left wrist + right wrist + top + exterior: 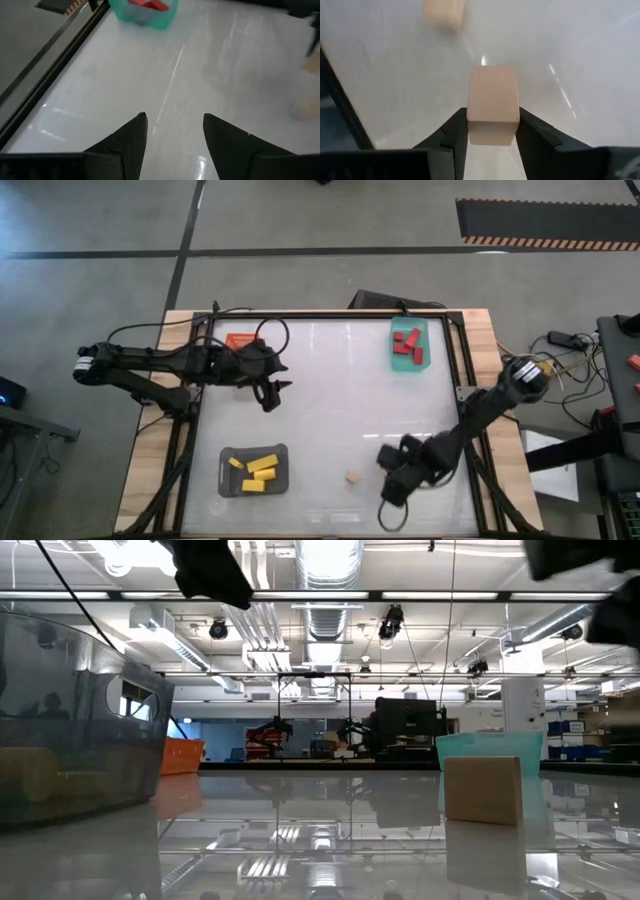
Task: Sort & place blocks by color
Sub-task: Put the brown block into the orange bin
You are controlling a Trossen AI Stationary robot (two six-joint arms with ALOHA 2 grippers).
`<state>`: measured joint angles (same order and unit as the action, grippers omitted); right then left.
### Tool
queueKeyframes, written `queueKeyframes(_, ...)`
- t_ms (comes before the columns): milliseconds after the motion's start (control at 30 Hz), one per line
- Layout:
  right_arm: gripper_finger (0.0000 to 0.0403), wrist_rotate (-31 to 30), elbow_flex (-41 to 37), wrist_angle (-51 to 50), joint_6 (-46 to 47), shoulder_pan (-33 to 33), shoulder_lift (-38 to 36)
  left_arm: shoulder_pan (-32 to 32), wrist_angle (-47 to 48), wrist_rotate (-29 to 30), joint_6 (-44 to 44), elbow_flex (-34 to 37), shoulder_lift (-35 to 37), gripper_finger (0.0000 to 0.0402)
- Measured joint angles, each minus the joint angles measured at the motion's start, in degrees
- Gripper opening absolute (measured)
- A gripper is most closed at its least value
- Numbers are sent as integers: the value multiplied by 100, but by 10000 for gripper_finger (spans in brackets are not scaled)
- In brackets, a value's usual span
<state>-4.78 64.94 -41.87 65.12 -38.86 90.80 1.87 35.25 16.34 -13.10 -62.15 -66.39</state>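
Observation:
My right gripper (492, 131), near the table's front right (392, 478), is shut on a pale tan block (492, 100). A second tan block (352, 477) (443, 11) lies flat on the table just left of it. Red blocks (407, 345) lie in the green tray (424, 330) at the far right. Yellow blocks (258, 470) lie in the grey tray (226, 456) at the near left. My left gripper (175, 131) hangs open over the table's far left part (270, 392), with nothing between its fingers. My right gripper pinches the tan block by two opposite side faces (471, 117), one finger on each, near the end toward the wrist. The fingers come steeply from above and lie along the block. The block sticks out past the fingertips and appears lifted off the table.
An orange tray (240, 340) stands at the far left, beside the left arm. The middle of the white table top (330, 400) is bare. Black frame rails (452, 380) run along the table's sides.

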Motion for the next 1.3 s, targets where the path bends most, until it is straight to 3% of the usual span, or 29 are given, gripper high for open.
queueKeyframes(400, 122, -1342, -273, 318, -1264, 1527, -1738, -2, -977, -620, -7, -7, 7, 177)
queueKeyframes(633, 122, -1364, -638, 1534, -2158, 2240, -2259, 0, -1655, -798, -20, -7, 44, 177)
queueKeyframes(1000, 122, -1261, -1048, 4230, -3647, 2911, -2400, -1, -2583, -888, -218, -7, 227, 177)
queueKeyframes(1300, 122, -609, -1048, 5897, -4400, 3449, -2395, -2, -3131, -880, -467, 2, 126, 177)
